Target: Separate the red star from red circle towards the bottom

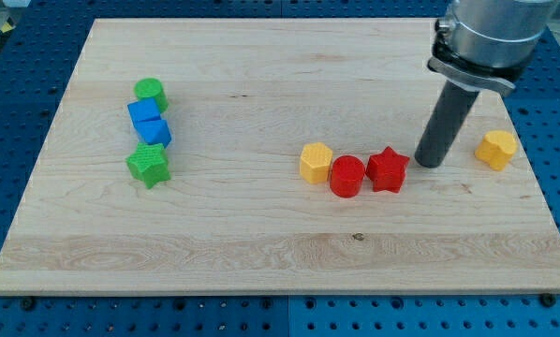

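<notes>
Red star (388, 170) touches the red circle (346, 176); my tip (429, 161), a bare rod gripping nothing, sits upper-right, so a leftward shove would drag both.

Camera view: my tip (430, 161) rests on the table (261, 243), just right of the red star (387, 169), which touches the red circle (346, 176); yellow hexagon (316, 162) adjoins at left.
</notes>
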You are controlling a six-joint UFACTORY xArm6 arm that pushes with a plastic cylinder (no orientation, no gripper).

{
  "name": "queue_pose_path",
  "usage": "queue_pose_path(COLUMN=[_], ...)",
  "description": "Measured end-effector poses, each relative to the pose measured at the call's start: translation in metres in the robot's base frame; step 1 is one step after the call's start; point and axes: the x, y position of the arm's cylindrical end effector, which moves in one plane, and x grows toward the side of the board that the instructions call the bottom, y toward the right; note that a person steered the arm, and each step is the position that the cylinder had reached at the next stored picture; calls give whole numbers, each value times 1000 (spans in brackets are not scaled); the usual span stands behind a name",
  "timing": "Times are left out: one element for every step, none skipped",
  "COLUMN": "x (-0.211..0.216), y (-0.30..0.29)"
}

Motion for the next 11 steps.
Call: queue_pose_path(x=[-1,-7,-14,-8,2,2,9,10,13,21,39], y=[-17,-40,-52,-52,-67,-79,-80,-79,-66,-50,-50])
